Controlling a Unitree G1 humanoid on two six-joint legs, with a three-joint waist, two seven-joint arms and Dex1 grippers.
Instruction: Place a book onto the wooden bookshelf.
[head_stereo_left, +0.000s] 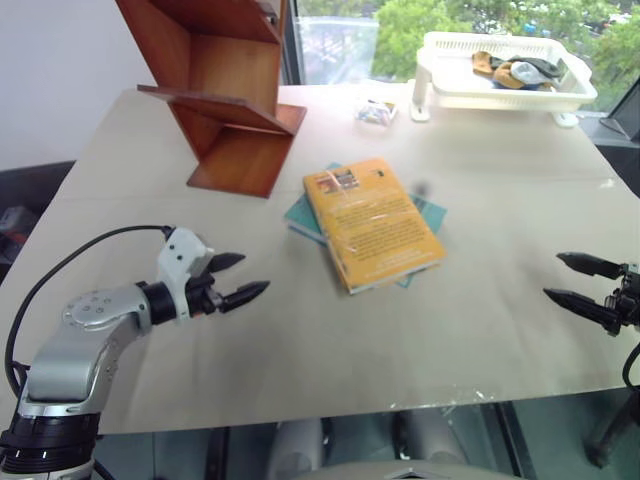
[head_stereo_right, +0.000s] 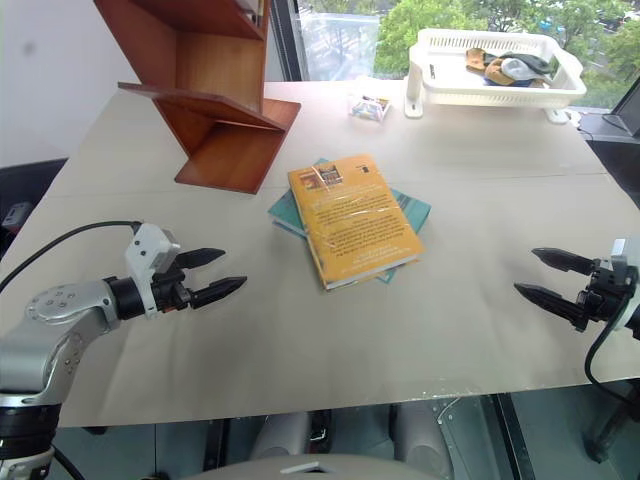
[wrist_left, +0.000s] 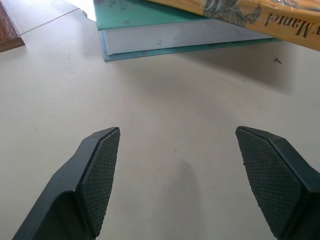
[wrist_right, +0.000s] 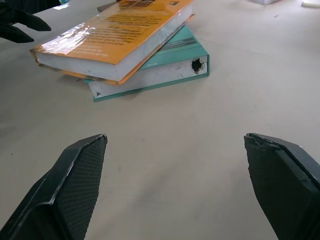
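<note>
Left end effector, lower left of the head view: fingers apart, empty, aimed level across the desk toward the stack. Right end effector, at the right edge: fingers likewise spread, empty, aimed inward. Both sit well apart from the stack, one on each side, which looks like a staging pose for a two-sided pickup.

The book, orange-yellow, lies flat at frame centre, skewed on top of the teal book. Its corner overhangs the lower cover, so an edge is free for a finger to slip under.

The wooden bookshelf stands at upper left, slanted boards open toward the desk centre. White basket sits at upper right, out of the path.
</note>
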